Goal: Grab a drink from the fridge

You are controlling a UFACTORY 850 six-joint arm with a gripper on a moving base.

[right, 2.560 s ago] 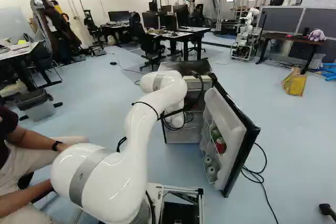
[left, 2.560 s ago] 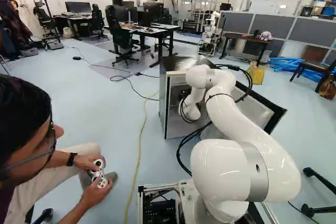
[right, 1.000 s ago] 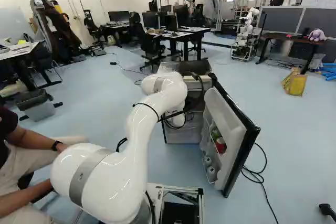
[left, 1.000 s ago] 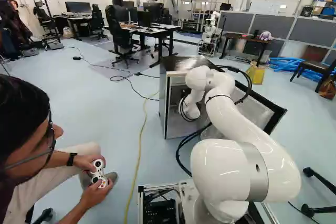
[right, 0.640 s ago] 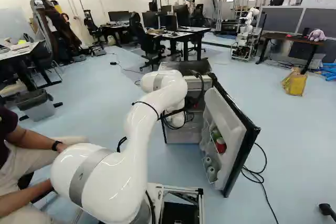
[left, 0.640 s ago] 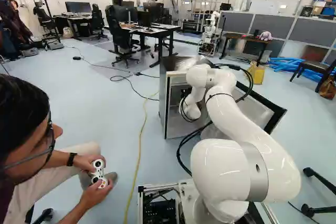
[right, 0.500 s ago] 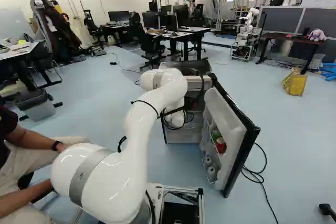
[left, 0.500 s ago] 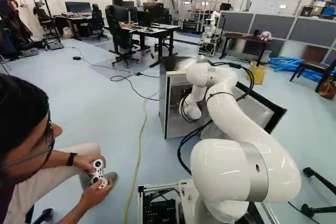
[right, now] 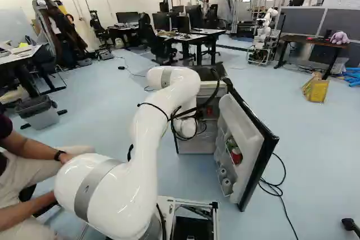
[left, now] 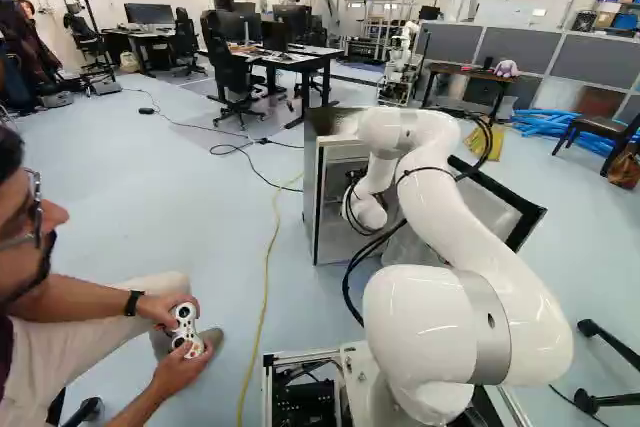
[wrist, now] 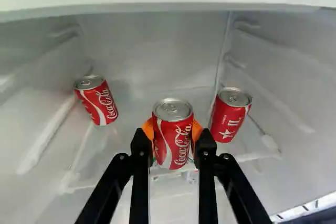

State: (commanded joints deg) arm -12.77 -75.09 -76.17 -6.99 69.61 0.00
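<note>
Grab of a drink, part-way. Centre of the right base view: the arm (right: 145,144) reaches into the fridge (left: 310,187), whose door (right: 242,125) stands wide open, right of centre in the same frame. Wrist view: the tool (wrist: 172,139) pinches a red can (wrist: 172,153) – upright, one orange pad (wrist: 149,129) against each side. The can is inside the fridge, ahead of the opening; whether its base touches the shelf (wrist: 123,124) cannot be told. A second can (wrist: 98,103) and a third can (wrist: 229,116) stand farther in, one to either side of the tool, apart from it.

Done, as judged: access to the fridge, choice of a drink, closure on it. Left: any lift still needed, then withdrawal through the opening – the grab seems well past half, with the drink not yet out.
</note>
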